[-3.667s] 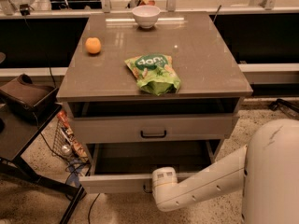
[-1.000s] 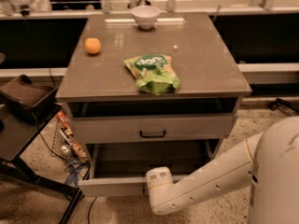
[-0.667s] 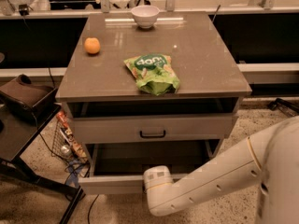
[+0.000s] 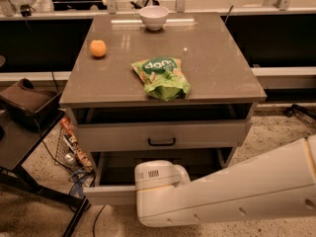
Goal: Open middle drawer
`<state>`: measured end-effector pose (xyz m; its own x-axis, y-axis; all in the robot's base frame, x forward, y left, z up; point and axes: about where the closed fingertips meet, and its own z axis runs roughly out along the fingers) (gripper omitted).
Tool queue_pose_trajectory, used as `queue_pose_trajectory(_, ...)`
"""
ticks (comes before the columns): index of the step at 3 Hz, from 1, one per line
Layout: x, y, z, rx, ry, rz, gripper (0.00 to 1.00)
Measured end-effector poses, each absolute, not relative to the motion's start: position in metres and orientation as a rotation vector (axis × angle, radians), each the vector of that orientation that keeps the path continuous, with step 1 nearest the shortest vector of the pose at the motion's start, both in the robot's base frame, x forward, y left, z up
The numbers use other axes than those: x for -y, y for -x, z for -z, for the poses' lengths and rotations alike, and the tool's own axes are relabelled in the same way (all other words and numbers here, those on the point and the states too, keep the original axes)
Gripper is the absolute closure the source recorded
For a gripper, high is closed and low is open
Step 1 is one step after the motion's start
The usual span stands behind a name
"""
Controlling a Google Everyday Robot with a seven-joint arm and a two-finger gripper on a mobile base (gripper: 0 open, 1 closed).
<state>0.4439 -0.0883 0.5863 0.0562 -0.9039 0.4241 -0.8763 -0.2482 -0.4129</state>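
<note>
Gripper: on the big white robot arm [image 4: 247, 191] coming in from your right; the gripper [image 4: 154, 176] end sits at the front of the lower pulled-out drawer, about centre.
Claw state: you cannot tell from this view.
Middle drawer: wide pale grey-beige middle drawer [image 4: 111, 194], pulled out, grey inside visible, front partly hidden by the arm.
Drawer above: pale drawer with small black bar handle [image 4: 161, 142], directly under the tabletop.
Tabletop front edge, centre: crumpled green snack bag [image 4: 162, 77].
Tabletop left edge: round orange fruit [image 4: 98, 48].
Tabletop back edge, centre: small white bowl [image 4: 153, 17], upright.
</note>
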Motion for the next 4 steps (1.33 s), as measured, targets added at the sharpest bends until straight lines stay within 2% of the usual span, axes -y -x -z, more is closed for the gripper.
queue_pose_trajectory(1,0.126,-0.483,-0.624,-1.852,2.173,0.987,1.0)
queue_pose_trajectory(2,0.156,-0.521,-0.621,-1.842,2.138,0.88,1.0)
queue_pose_trajectory(4,0.156,-0.528,-0.625,-1.807,2.149,0.878,1.0)
